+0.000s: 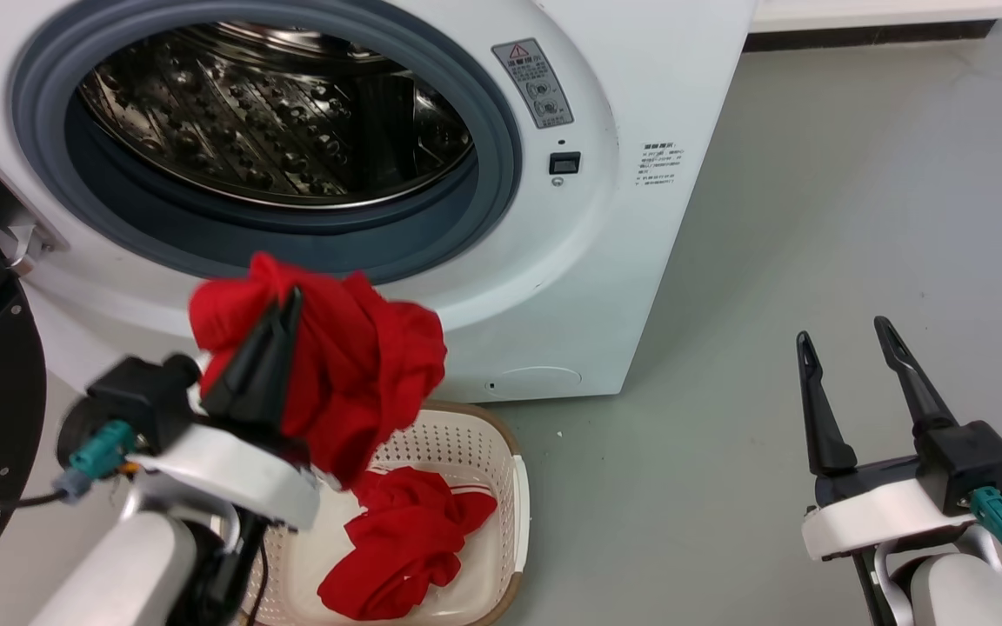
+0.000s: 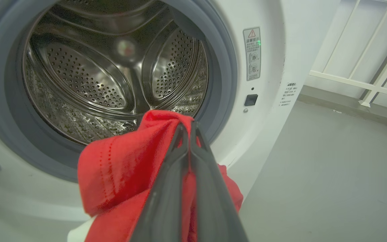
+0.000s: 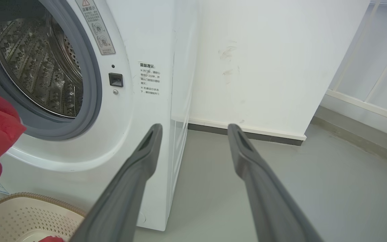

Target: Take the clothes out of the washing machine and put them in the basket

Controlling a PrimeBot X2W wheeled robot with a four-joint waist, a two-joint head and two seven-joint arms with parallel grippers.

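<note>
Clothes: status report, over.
Left hand shut on red garment, over basket. Right hand open, empty. Second garment in basket; drum looks empty. Nothing in the way.

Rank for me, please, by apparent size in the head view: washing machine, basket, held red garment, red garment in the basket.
1. washing machine
2. basket and held red garment: look alike; the garment is nearer the camera, so unranked.
3. red garment in the basket

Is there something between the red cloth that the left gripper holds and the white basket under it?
Nothing visible stands in the way. The left gripper, shut on the bright red fabric garment, holds it above the cream-white perforated plastic basket. A second red garment with a white-striped edge lies inside; it is soft and is no obstacle.
</note>
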